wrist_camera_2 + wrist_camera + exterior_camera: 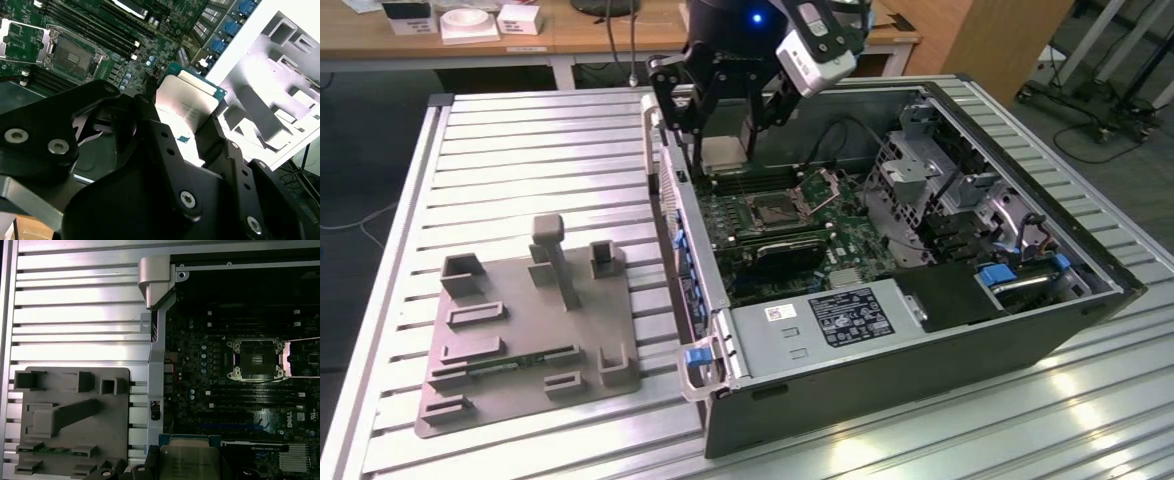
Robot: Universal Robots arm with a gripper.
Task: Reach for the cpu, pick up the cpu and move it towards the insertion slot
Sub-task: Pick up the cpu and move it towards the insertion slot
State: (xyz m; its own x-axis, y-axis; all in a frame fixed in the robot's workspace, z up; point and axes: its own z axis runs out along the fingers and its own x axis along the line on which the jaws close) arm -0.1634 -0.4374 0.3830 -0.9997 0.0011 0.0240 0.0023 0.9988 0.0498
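1. Nearest in the exterior view, on the slatted counter (520, 150) at that view's left, lies a grey holder (520, 330) with upright pegs and pockets. A green memory strip (520, 365) sits in one pocket, kept apart from the open case.

2. The case (921, 330) lies on its side with its panel off, so the board faces up and can be reached from above.

3. The slot (774, 212) sits mid-board with its metal bracket swung open toward the exterior view's right. Its dark centre is bare, ready to take a chip.

4. Farthest, the claw (724, 150) hangs above the case's far left corner, closed on the cpu (724, 150). The second wrist view shows the fingers (210, 135) pinching the cpu (187, 107) at opposite edges, likely to spare its faces.

5. The cpu is lifted clear of the board and well apart from the slot.
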